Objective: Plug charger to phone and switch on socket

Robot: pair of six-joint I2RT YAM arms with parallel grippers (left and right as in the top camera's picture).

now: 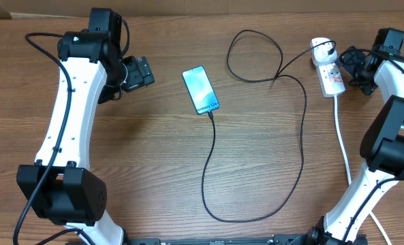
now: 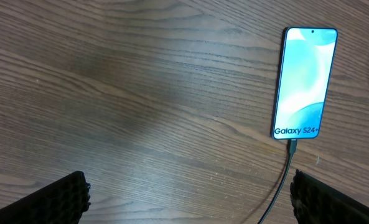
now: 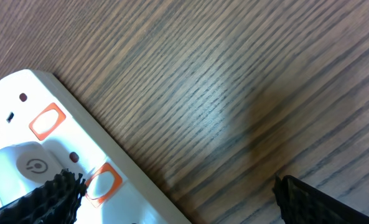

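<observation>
The phone (image 1: 201, 90) lies screen up on the wood table, and shows "Galaxy S24+" in the left wrist view (image 2: 303, 83). The black charger cable (image 1: 215, 163) is plugged into its lower end and loops across the table to the white adapter (image 1: 320, 47) in the white socket strip (image 1: 331, 76). My left gripper (image 1: 142, 71) is open and empty, left of the phone; its fingertips frame bare wood (image 2: 187, 196). My right gripper (image 1: 355, 64) is open, right beside the strip. The right wrist view shows the strip (image 3: 41, 137) with orange-red switches under the left fingertip (image 3: 172, 196).
The strip's thick white cord (image 1: 343, 146) runs down the right side toward the front edge. The black cable's big loop (image 1: 256, 58) lies between phone and strip. Both arm bases stand at the front corners.
</observation>
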